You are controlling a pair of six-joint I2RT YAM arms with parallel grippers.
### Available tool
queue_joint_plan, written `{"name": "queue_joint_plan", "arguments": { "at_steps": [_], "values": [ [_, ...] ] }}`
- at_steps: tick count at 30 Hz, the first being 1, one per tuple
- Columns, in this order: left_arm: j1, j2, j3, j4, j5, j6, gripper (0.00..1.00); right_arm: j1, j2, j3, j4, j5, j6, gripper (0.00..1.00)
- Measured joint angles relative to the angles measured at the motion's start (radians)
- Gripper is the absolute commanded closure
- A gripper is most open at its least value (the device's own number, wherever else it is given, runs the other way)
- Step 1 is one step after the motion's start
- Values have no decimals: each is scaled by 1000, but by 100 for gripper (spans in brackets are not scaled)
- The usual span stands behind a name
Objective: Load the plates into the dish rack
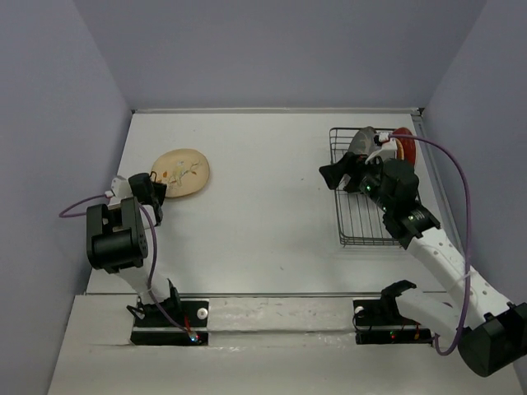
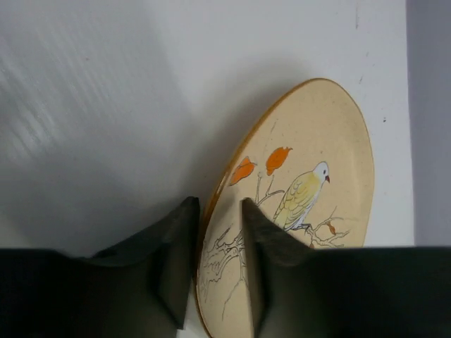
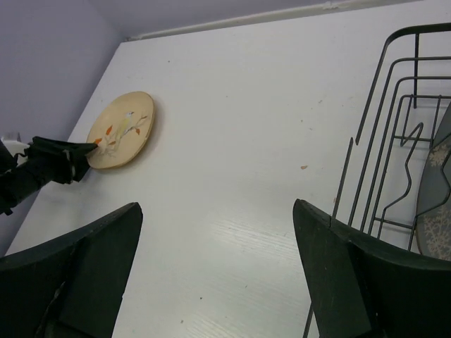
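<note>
The left gripper [image 2: 220, 260] is pinched on the rim of the cream plate [image 2: 310, 176], one finger on each face. The shadow beneath suggests that edge is tipped off the worktop [image 1: 263, 164], ready for carrying. This plate is well left of the rack [image 1: 362, 230]. The right gripper [image 3: 215, 211] hangs spread wide and empty just left of the rack, likely waiting to take the plate. A grey plate [image 1: 362, 140] and a red plate [image 1: 403, 146] stand at the rack's far end.

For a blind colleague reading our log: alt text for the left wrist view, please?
The left claw straddles the rim of a cream plate painted with a bird on a branch, against a white table.
</note>
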Motion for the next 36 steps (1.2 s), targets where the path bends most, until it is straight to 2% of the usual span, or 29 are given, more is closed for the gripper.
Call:
{"name": "queue_joint_plan", "arguments": {
  "at_steps": [1, 2, 5, 10, 13, 19, 29, 36],
  "values": [
    [10, 32, 2, 31, 26, -3, 80, 0, 3, 0, 7, 0, 0, 7],
    [18, 57, 3, 63, 42, -9, 94, 0, 5, 0, 11, -2, 0, 8],
    [23, 95, 5, 174, 132, -40, 94, 0, 18, 0, 15, -3, 0, 8],
    [1, 46, -72, 221, 146, -58, 94, 7, 40, 0, 16, -25, 6, 8],
    [-37, -80, -143, 178, 119, -50, 94, 20, 60, 2, 19, -44, 16, 7],
    [-151, -332, -267, 87, 121, -31, 94, 131, 156, 49, 35, -89, 35, 3],
    [-207, -767, -437, -17, 271, -22, 94, 217, 399, 82, 143, -142, 126, 0],
    [-241, -966, -511, -58, 442, -23, 94, 244, 566, 123, 201, -183, 190, 0]
  ]
}}
